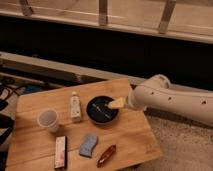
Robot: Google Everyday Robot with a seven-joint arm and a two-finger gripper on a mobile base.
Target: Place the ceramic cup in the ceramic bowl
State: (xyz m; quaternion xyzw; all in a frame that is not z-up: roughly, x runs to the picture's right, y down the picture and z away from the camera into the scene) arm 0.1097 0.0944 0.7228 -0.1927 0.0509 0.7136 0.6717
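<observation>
The ceramic cup [48, 120] is small, pale and round, and stands upright on the left part of the wooden table [130, 135]. The ceramic bowl [102, 110] is black and shallow with faint pale streaks inside, and sits at the table's middle, to the right of the cup. My gripper [117, 103] is at the end of the white arm [170, 102] that reaches in from the right. It hovers over the bowl's right rim, well away from the cup. Nothing shows in it.
A slim white tube-like bottle [75, 106] stands between cup and bowl. Near the front edge lie a flat bar [60, 152], a blue sponge [89, 145] and a reddish-brown packet [106, 155]. A dark wall and a rail run behind the table.
</observation>
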